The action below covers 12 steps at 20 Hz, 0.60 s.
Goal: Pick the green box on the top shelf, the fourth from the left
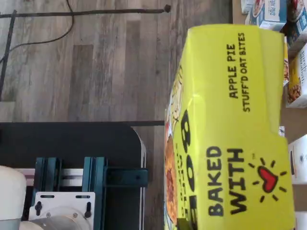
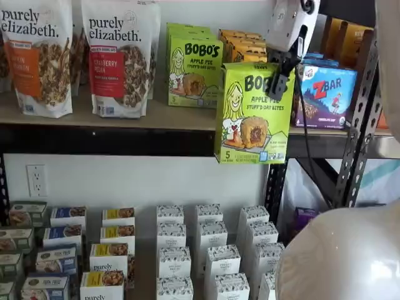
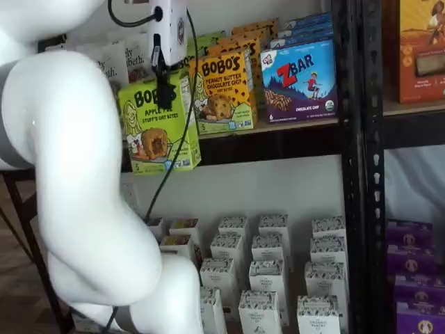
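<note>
Green box (image 2: 251, 114) hangs in the air just in front of the top shelf (image 2: 156, 139), tilted slightly, pinched at its upper edge by the gripper (image 2: 279, 80), with another green carton (image 2: 194, 70) behind on the left.

Glossy cardboard green box (image 1: 230, 129); matt tan wood top shelf (image 2: 156, 115), blk steel rail.
</note>
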Available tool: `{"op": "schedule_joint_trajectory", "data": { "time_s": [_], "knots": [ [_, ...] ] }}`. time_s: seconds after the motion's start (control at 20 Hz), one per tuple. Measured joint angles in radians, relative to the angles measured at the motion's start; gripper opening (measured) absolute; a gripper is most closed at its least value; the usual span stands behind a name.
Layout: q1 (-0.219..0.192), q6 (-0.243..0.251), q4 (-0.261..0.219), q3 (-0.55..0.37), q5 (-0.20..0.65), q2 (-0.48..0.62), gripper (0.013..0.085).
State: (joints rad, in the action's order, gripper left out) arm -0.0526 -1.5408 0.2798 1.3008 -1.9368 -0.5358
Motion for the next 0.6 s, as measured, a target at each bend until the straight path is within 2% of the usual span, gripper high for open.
{"op": "schedule_joint_trajectory", "data": {
  "time_s": [0.6],
  "knots": [
    [-0.003,-0.006,-0.004,-0.065,0.028,-0.061,0.0250]
  ]
}}
